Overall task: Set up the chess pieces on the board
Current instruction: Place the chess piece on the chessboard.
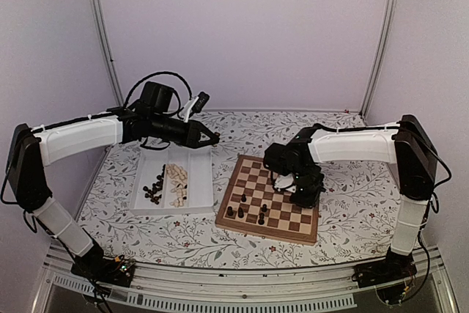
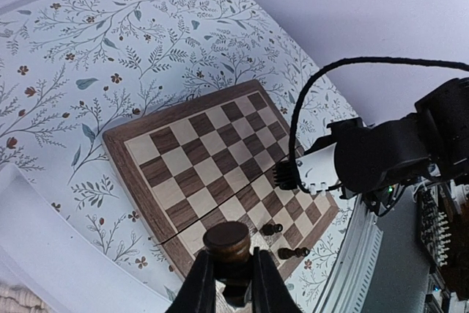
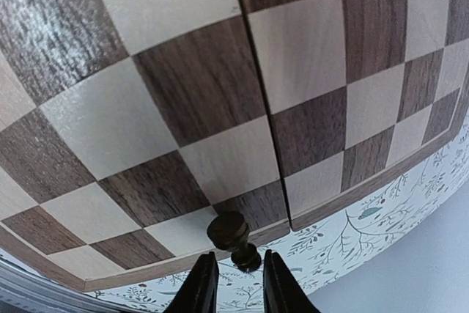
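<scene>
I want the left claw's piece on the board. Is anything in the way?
Partly. The right arm hangs over the board's right side, with the right gripper at a pawn. A few dark pieces stand at its near left. The far left squares, closest to the left gripper and its piece, look free.
</scene>
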`<move>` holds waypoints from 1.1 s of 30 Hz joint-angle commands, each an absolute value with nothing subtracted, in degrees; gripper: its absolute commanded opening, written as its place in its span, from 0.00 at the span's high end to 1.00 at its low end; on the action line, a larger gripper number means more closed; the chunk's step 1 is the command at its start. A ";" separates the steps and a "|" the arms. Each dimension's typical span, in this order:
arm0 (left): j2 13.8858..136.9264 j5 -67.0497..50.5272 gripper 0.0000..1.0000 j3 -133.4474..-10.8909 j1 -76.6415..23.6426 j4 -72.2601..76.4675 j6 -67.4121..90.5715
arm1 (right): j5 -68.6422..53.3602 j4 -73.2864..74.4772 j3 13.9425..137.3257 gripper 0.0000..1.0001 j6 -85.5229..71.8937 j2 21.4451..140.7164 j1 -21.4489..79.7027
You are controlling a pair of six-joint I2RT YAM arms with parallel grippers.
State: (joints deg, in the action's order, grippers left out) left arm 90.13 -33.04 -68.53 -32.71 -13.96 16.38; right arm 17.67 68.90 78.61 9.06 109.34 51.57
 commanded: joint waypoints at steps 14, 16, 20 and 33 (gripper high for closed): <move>89.73 -33.91 1.00 -69.00 -32.50 -12.50 16.95 | 27.78 65.10 84.36 0.67 4.09 106.34 50.56; 89.90 -34.07 1.00 -69.02 -32.52 -12.54 16.83 | 30.93 61.61 83.87 0.64 0.60 103.38 49.23; 90.98 -35.57 1.00 -69.10 -32.90 -12.68 16.12 | 32.15 49.68 78.77 0.51 -5.93 93.88 46.00; 102.59 -49.47 1.00 -74.63 -43.60 -19.10 7.73 | -14.21 9.55 47.54 0.51 -6.13 57.91 35.11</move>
State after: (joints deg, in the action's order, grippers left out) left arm 99.26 -41.74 -71.75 -40.82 -16.23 11.60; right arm 1.80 19.11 50.06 -9.58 59.88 34.61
